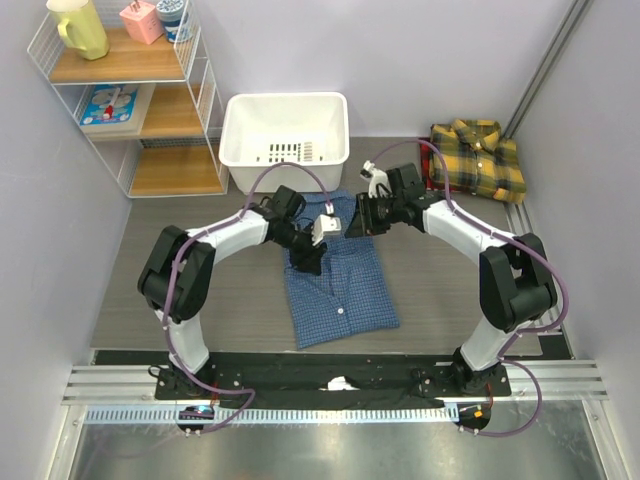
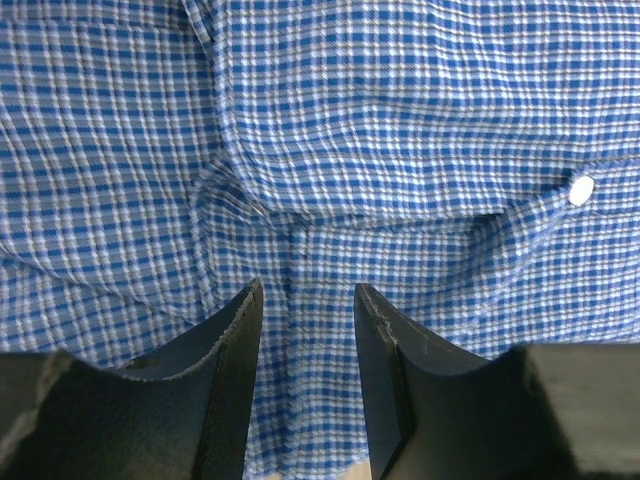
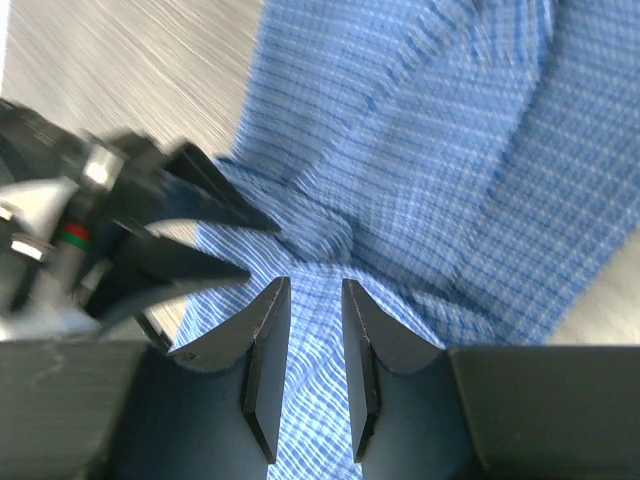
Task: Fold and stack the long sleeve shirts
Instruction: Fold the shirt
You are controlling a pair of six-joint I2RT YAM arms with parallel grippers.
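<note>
The blue fine-check shirt [image 1: 340,285] lies partly folded on the table's middle, collar end toward the back. My left gripper [image 1: 307,256] hangs low over its left upper part. In the left wrist view the gripper [image 2: 305,292] is open, with wrinkled blue cloth [image 2: 400,130] and a white button [image 2: 581,189] below it. My right gripper [image 1: 357,221] is over the shirt's top edge. In the right wrist view it [image 3: 315,287] is open with a narrow gap above blue cloth [image 3: 430,150]. The yellow-and-dark plaid shirt [image 1: 478,156] lies folded at the back right.
A white plastic basket [image 1: 285,125] stands just behind the blue shirt. A wire shelf unit [image 1: 130,100] with small items stands at the back left. The left gripper's fingers [image 3: 175,235] show close by in the right wrist view. Walls close in on both sides.
</note>
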